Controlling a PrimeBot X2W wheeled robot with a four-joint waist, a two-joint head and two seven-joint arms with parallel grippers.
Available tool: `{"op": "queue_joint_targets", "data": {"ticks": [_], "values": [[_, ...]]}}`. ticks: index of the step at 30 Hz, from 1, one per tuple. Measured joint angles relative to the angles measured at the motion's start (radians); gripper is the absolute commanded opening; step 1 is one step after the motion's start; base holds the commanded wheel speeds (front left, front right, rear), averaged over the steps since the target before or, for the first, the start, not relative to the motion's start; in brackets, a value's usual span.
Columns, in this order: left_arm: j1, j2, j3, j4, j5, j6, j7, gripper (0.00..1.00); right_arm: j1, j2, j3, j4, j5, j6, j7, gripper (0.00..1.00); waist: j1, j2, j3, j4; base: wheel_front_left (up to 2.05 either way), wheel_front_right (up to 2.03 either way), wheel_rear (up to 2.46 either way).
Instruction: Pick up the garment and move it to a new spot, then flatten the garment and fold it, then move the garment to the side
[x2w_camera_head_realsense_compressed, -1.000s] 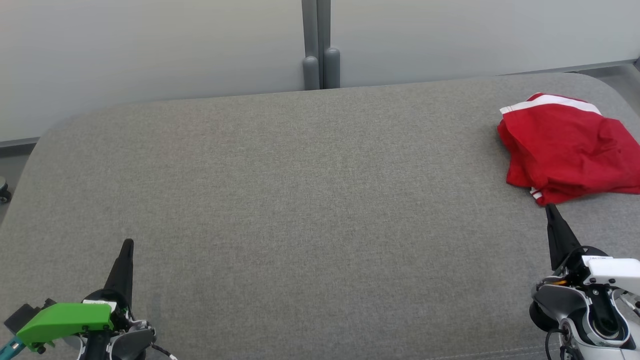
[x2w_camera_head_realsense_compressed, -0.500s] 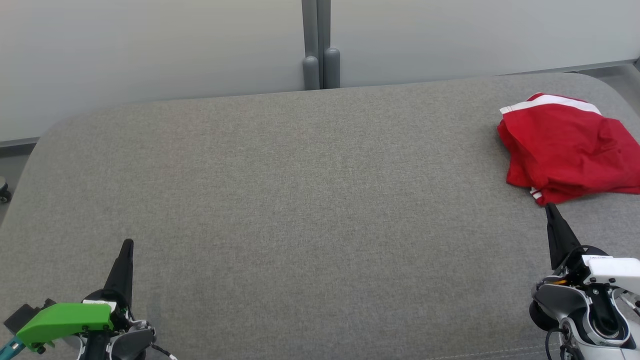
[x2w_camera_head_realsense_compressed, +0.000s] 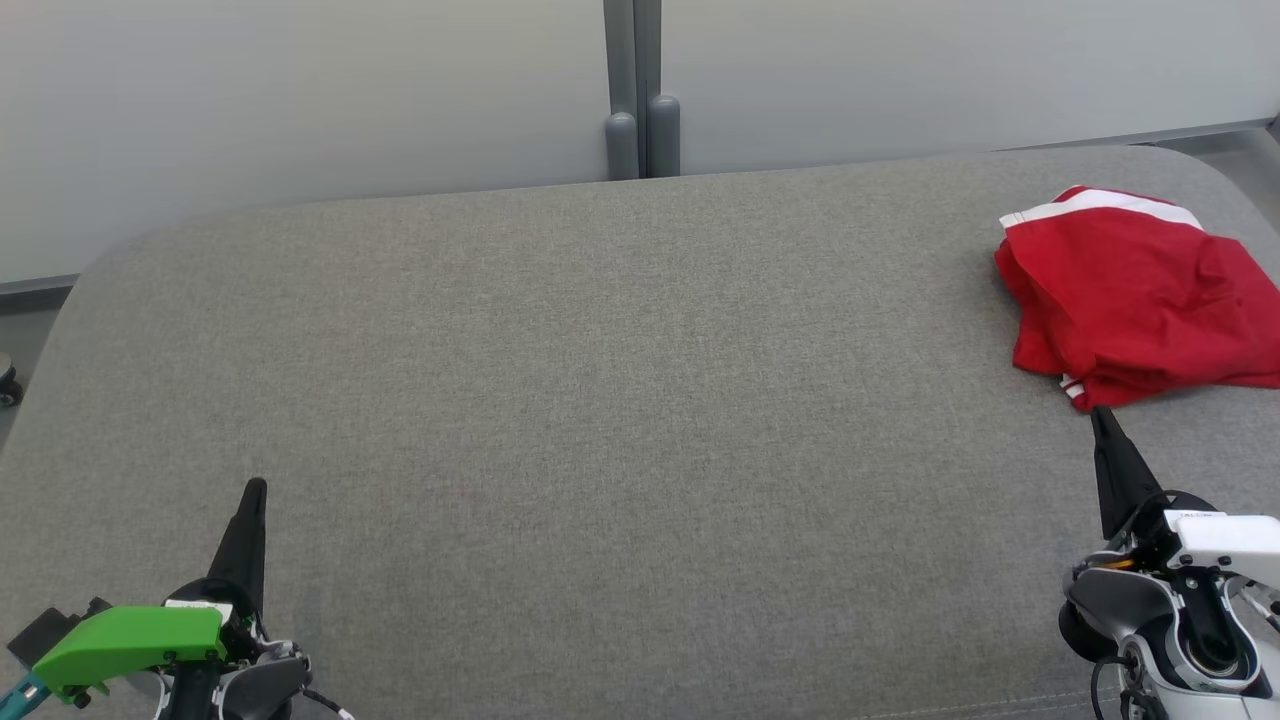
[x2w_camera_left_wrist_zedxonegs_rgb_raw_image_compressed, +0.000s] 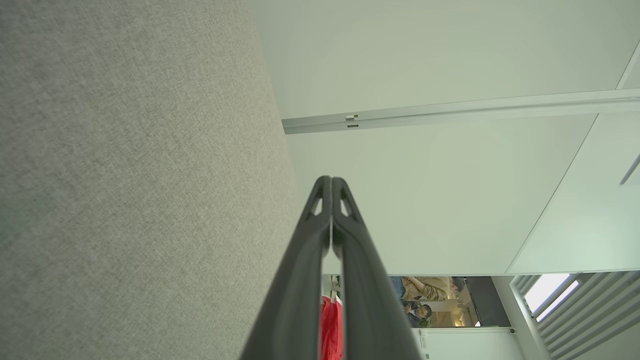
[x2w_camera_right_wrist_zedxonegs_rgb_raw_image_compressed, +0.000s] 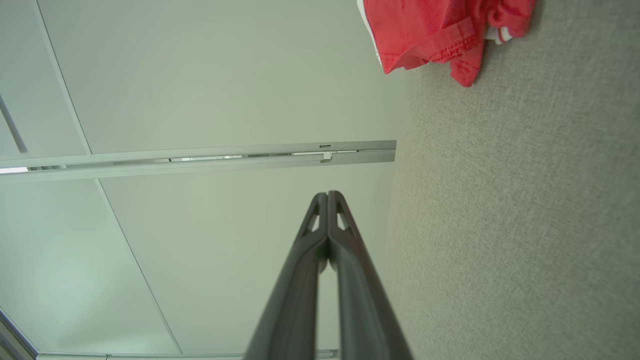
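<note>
Right pincer (x2w_camera_head_realsense_compressed: 1098, 415) closed, empty, tip just beside the near hem of the folded red garment (x2w_camera_head_realsense_compressed: 1130, 300) lying straight ahead of it on the grey table (x2w_camera_head_realsense_compressed: 620, 400); left pincer (x2w_camera_head_realsense_compressed: 256, 487) closed, empty, well apart from the garment.

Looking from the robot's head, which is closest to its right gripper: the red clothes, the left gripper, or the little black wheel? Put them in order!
Starting from the right gripper:
1. Red garment, right by its fingertips, on the right of the grey surface.
2. Left gripper, across the surface at the near left.
3. Black wheel, beyond the surface's left edge.
</note>
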Motion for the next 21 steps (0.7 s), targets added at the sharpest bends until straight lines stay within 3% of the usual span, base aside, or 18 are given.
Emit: {"op": "queue_joint_targets", "data": {"ticks": [21], "values": [[0.0, 0.0, 0.001, 0.0, 0.0, 0.0, 0.001, 0.0, 0.0, 0.0, -0.001, -0.001, 0.0, 0.0, 0.0, 0.0, 0.0, 0.0, 0.0, 0.0, 0.0, 0.0, 0.0]]}}
